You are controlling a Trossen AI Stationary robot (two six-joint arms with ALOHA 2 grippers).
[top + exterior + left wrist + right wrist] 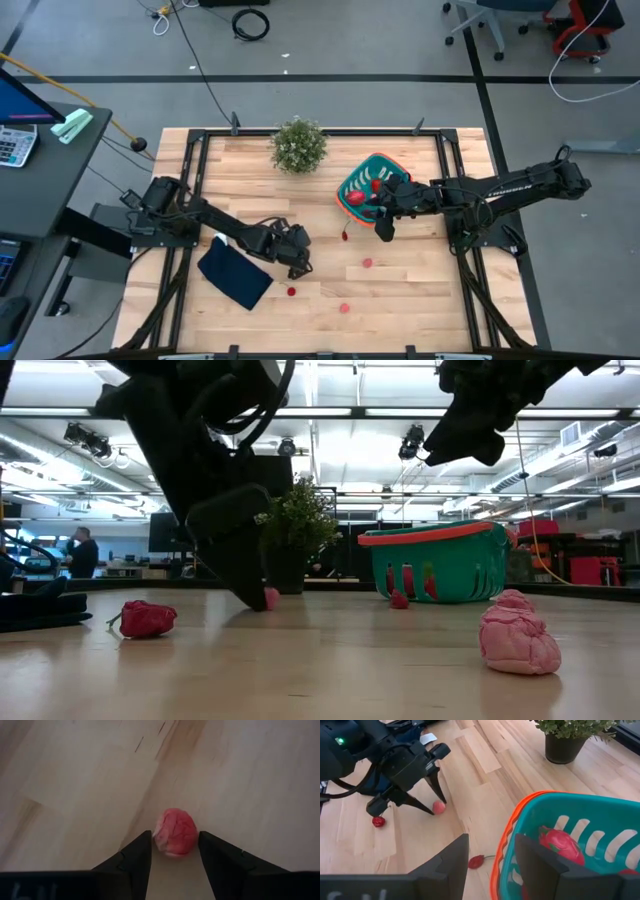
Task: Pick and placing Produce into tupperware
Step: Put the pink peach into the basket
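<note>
Nearest us in the low view, a pale pink lumpy fruit (518, 634) and a red berry (146, 618) lie on the bench (320, 670). Behind them we see the left claw (174, 851) down at the bench top, its fingers spread open on either side of a small pink-red ball (175, 831), close beside it but not closed on it. Farther back stands the teal basket (440, 563), tilted, with a pink dragon fruit (559, 842) inside; a small red fruit (476, 861) lies just outside its rim. We find the right claw (491, 862) hovering over that rim, parted and empty. The potted plant (298, 145) stands beyond.
</note>
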